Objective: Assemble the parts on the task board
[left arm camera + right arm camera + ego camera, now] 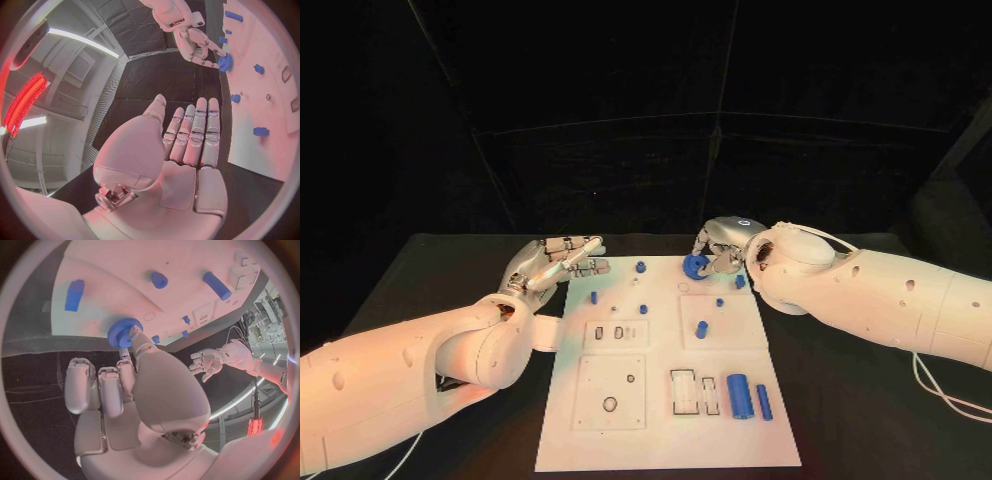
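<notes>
Entry: small blue toothed plastic gear (695, 265), at the far edge of the white flat task board (668, 440), pinched by the right hand (723, 247); left hand (557, 262) open, empty, near the board's far left corner; risk judged: gear slipping from the light fingertip pinch.

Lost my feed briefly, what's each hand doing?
Left hand: open, holding nothing.
Right hand: holding the blue gear at the task board.

Gear (695, 265) sits at the task board's (661, 440) far edge, apparently right of centre.
</notes>
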Robot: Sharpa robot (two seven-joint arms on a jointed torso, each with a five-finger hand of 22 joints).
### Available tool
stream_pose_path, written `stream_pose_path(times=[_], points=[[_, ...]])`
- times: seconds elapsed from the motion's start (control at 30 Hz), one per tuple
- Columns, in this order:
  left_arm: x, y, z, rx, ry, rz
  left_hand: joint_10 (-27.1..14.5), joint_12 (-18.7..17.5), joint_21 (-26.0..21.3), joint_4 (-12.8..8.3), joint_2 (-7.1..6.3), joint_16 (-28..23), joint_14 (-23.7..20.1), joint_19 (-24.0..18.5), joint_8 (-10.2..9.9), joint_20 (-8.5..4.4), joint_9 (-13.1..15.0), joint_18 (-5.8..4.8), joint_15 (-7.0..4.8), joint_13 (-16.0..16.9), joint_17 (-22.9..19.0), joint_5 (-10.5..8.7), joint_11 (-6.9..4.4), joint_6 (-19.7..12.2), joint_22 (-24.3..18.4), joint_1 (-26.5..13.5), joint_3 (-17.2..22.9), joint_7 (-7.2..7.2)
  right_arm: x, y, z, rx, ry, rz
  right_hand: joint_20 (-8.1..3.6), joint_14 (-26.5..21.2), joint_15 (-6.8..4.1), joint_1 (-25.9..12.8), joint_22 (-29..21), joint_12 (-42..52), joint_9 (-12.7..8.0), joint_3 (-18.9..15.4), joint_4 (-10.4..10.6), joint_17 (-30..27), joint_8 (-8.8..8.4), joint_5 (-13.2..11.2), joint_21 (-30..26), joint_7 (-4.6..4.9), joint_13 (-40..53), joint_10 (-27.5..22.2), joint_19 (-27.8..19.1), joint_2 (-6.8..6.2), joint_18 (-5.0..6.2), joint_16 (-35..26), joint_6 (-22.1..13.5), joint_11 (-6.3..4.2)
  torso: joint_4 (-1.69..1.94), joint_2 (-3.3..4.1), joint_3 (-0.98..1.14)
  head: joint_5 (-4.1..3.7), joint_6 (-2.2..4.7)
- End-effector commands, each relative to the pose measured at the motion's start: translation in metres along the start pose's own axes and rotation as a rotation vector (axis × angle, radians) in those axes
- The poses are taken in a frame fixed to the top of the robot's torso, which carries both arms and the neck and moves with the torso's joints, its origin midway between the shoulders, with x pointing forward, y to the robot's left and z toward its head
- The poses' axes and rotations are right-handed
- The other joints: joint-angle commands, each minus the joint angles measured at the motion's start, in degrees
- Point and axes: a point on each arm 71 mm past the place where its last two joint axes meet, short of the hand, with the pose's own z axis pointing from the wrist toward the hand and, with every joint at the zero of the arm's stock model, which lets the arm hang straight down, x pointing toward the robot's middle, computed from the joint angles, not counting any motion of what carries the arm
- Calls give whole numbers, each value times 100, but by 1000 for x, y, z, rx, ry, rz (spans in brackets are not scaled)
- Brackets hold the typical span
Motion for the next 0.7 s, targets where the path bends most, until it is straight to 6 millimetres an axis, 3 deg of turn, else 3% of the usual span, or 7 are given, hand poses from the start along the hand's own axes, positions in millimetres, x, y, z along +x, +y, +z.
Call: stream_pose_path(times=[0.03,0.3,0.5,0.7], points=[[2,-2,0,7,16,-9,-31,-41,-28,-41,36,-41,46,42,-30,12,-9,78,-2,-6,9,8,27,-20,-6,15,-1,76,-6,10,-4,-27,-69,-12,-13,431,-34,-115,16,-9,11,63,9,771,-22,43,19,-62,214,150,44,-13,-70,38,112,-142,6,3,2,6,16],[1,-2,-1,8,16,-9,-34,-45,-35,-63,42,-50,50,49,-35,11,-8,78,-2,-5,10,8,27,-22,-10,33,13,75,-7,46,-10,-109,-86,23,-14,431,-32,-221,41,-36,2,193,-12,773,-93,127,28,-55,204,135,54,-115,-75,37,120,-137,8,4,-2,78,15],[1,-2,-1,11,16,-9,-28,-43,-41,-83,49,-56,56,56,-34,11,-5,78,-3,-3,12,8,24,-15,-12,49,26,70,-6,75,1,-159,-100,3,-12,430,-29,-276,92,-56,0,259,-8,768,-121,150,45,-52,191,126,85,-134,-85,35,127,-134,8,8,-4,121,7],[0,-3,-1,15,12,-7,-22,-40,-44,-92,50,-59,59,60,-31,10,-4,78,-4,-2,13,7,21,-9,-13,54,30,67,-2,95,14,-192,-85,-10,-9,430,-26,-324,100,-51,-2,301,1,769,-146,150,48,-48,201,130,88,-152,-87,35,123,-130,15,16,7,151,-12]])
